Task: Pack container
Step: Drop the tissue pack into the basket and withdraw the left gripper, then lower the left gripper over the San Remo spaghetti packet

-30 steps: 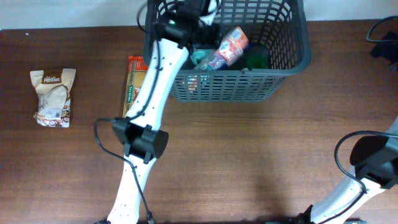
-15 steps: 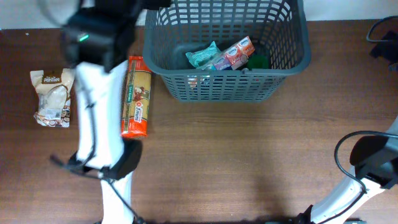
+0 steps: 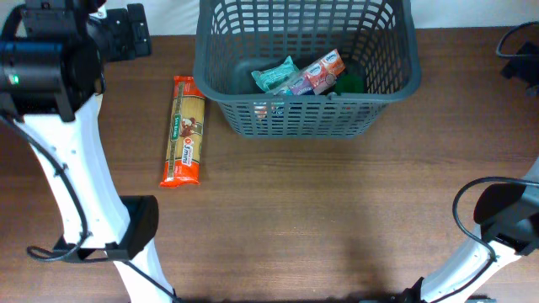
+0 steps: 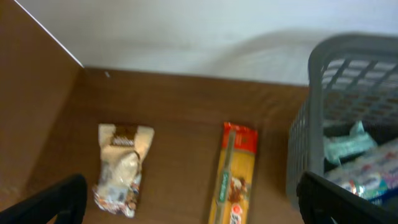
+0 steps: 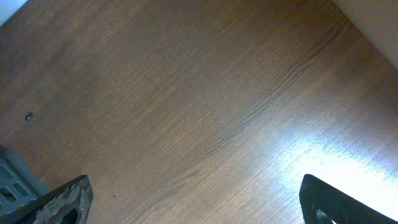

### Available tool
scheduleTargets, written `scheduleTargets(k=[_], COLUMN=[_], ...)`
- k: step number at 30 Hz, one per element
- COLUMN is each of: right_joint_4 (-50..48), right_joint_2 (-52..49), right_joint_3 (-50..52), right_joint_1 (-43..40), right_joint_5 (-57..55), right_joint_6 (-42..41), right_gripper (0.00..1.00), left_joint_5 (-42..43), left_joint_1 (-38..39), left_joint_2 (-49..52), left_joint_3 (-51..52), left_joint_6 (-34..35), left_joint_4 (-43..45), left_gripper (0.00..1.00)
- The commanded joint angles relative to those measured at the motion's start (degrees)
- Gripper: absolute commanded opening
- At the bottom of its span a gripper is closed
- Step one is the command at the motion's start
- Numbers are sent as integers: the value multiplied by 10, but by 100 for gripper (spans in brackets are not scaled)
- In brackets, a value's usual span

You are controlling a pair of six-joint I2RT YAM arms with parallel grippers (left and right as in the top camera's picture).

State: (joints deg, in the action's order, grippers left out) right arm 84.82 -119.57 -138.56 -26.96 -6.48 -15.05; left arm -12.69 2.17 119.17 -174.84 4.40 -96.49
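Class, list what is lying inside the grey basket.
Inside the basket: a teal packet, a red-and-white packet and a green thing, too dim to name. Anything under them is covered, and the front wall hides the floor nearest it.

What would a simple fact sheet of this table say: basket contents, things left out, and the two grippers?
Basket: dark grey, slotted walls, at the table's far edge
Inside it: teal packet, red packet, green item
On the table: spaghetti packet beside the basket; white snack bag further left
Left gripper: open, empty, raised near those two packets
Right gripper: open, empty, over bare table
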Motion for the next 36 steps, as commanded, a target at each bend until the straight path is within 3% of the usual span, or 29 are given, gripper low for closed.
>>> scheduleTargets(k=[1,9,16,31,36], right_joint_4=[-2,-2,-2,-2,-2], right_joint_2=[7,7,7,7,7], right_joint_3=[2,2,2,2,2], right_joint_1=[3,3,3,3,3], right_joint_5=[1,1,1,1,1], right_joint_6=[-7,-7,-7,-7,-7], right_gripper=[99,99,99,99,99], left_joint_5=[72,134,182,288,220], left_joint_1=[-25,-36,-42,-64,-32], left_joint_2=[14,21,21,21,21], left_joint_3=[49,262,483,725,755], left_joint_6=[12,-15,-36,-75,-39], left_joint_4=[-2,5,102,252,281], left_gripper=[99,99,99,99,99])
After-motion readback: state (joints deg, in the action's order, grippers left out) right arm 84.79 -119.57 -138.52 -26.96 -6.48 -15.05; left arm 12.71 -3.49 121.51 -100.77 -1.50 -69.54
